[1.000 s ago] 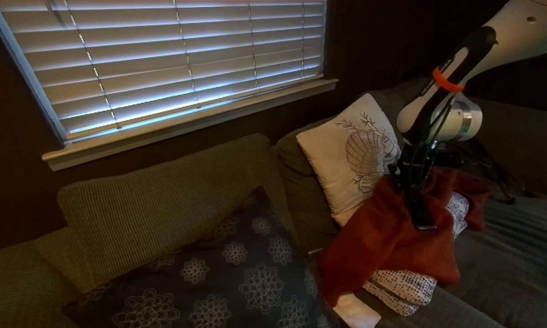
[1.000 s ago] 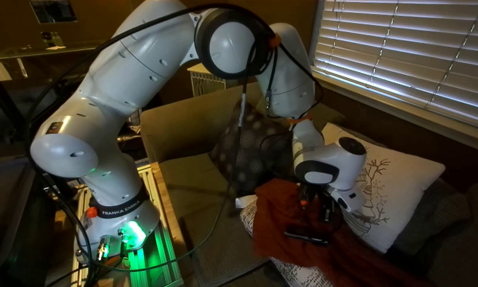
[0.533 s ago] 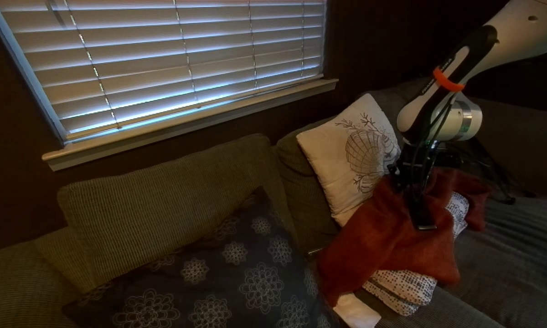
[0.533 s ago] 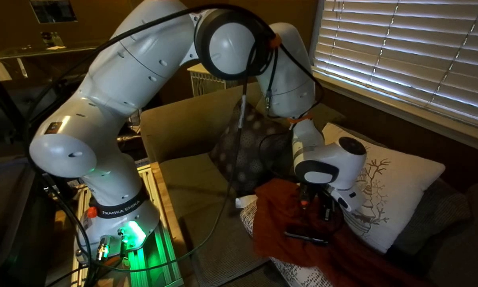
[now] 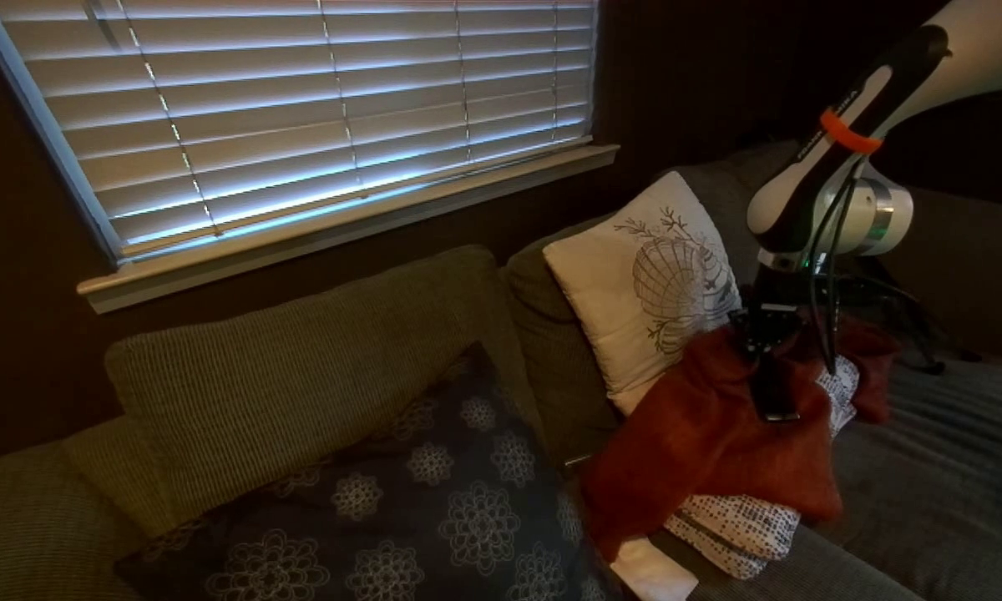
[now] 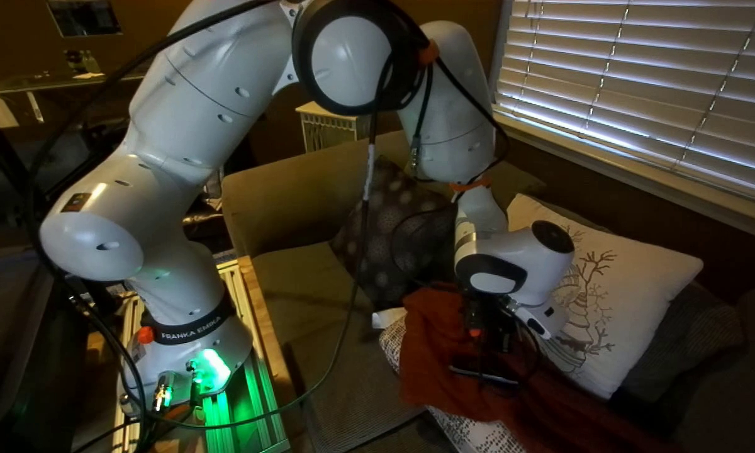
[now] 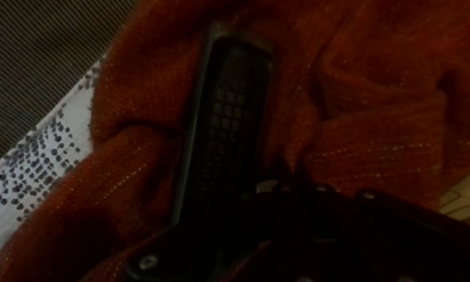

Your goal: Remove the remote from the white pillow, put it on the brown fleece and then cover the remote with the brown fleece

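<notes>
A: How was this step best done?

B: Left to right, then: past the white pillow (image 5: 635, 292), the brown fleece (image 5: 693, 442) lay slack, its left stretch probably the flap for covering later; the gripper (image 5: 764, 346), I judged, needed to rise straight, without dragging the remote (image 5: 775, 401), which lay on the fleece just beneath

A: Was it gripped?

B: I couldn't tell; in the wrist view shadow swallowed the remote's lower end and whatever touched it, and the gripper ran off the bottom edge
</notes>
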